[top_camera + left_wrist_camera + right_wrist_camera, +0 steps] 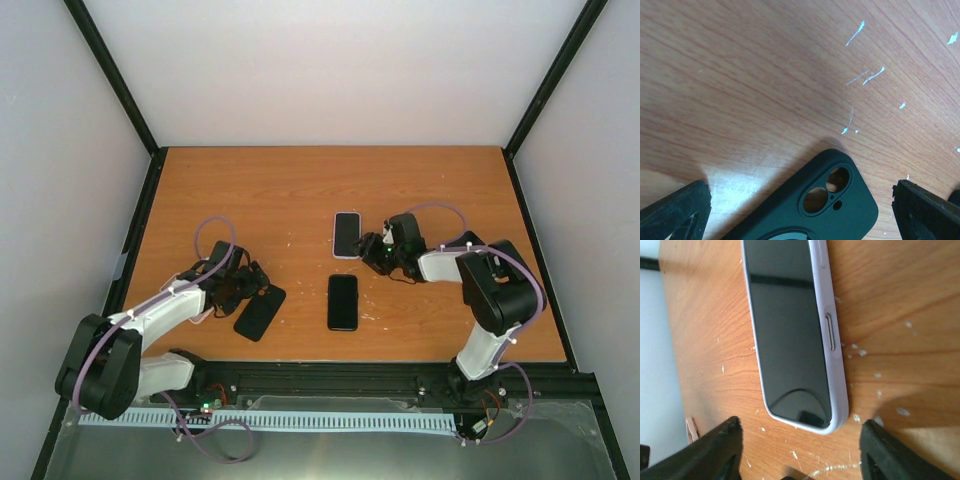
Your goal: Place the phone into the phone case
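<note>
Right gripper (801, 434) spread, phone (787, 335) loose | phone's long axis near-to-far | left gripper (801, 194) spread

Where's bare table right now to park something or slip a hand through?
Bare: the whole far strip of the table behind the light-edged phone, and the near patch between the black phone and the right arm. Crowded: the middle band, with the left gripper open over the black case and the right gripper open around the light-edged phone's end.

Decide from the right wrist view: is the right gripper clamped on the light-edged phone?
No: the right gripper has its fingers apart, bare table showing between each one and the light-edged phone.
</note>
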Available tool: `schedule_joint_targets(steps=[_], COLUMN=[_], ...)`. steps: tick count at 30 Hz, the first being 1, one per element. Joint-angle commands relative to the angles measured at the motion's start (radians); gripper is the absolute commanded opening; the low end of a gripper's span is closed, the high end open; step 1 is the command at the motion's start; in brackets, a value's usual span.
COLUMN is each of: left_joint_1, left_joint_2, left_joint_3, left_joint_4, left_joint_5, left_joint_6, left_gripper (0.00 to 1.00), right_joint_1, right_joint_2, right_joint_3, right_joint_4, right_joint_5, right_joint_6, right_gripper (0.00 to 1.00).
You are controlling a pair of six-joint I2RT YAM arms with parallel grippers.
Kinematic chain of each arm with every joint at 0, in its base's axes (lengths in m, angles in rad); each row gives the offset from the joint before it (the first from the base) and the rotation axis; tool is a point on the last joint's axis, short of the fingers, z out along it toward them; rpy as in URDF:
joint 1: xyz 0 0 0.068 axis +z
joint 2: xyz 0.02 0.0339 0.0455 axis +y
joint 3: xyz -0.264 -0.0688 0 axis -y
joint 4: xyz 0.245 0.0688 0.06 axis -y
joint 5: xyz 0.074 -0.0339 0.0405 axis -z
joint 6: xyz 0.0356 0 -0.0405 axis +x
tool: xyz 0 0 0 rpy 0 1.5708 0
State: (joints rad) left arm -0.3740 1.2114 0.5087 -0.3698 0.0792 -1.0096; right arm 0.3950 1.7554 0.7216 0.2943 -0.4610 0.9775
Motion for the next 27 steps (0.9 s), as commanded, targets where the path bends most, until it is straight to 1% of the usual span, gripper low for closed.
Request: schedule_joint_targets(steps=[1,3,7,11,15,18,21,22,24,27], left_joint_1=[0.001,0.002,0.001,-0.012,-0.058,-0.112,-0.142,-0.153,-0.180,-0.210], left_joint_2=[-0.015,-0.015,0.003,0.044,0.057,0.061,0.069,0.069,0.068,0.074], left_joint_3=[-0.019,-0.022,-0.030,-0.029,-0.030,-0.024,-0.008,0.002,0.041,0.095], left_joint_4=[-0.075,-0.083,-0.079,-0.066,-0.026,-0.005,-0.006,-0.014,-0.053,-0.090], left_joint_5=[-0.009,0.009,0.072,0.117,0.151,0.160,0.179,0.166,0.072,-0.030], left_joint_6=[-0.079,-0.108,-0.134,-0.147,-0.181,-0.230,-0.261,-0.266,-0.252,-0.150], left_gripper=[0.99,0.99,1.00,0.99,1.00,0.99,0.99,0.99,0.99,0.98], right_joint_1=[-0.015,-0.024,-0.060,-0.129,-0.228,-0.318,-0.381,-0.393,-0.404,-0.416], right_joint_2=[-0.096,-0.134,-0.213,-0.256,-0.236,-0.200,-0.166,-0.156,-0.138,-0.095], right_joint_3=[0.034,0.056,0.111,0.180,0.260,0.294,0.295,0.295,0.299,0.323], right_joint_4=[-0.182,-0.296,-0.516,-0.743,-0.921,-0.984,-0.984,-0.979,-0.965,-0.976], right_joint_5=[0.061,0.107,0.234,0.392,0.559,0.603,0.602,0.609,0.635,0.658], right_joint_6=[-0.050,-0.078,-0.113,-0.108,-0.073,-0.046,-0.042,-0.041,-0.042,-0.033], right_gripper=[0.67,0.75,0.84,0.89,0.90,0.90,0.89,0.89,0.89,0.90])
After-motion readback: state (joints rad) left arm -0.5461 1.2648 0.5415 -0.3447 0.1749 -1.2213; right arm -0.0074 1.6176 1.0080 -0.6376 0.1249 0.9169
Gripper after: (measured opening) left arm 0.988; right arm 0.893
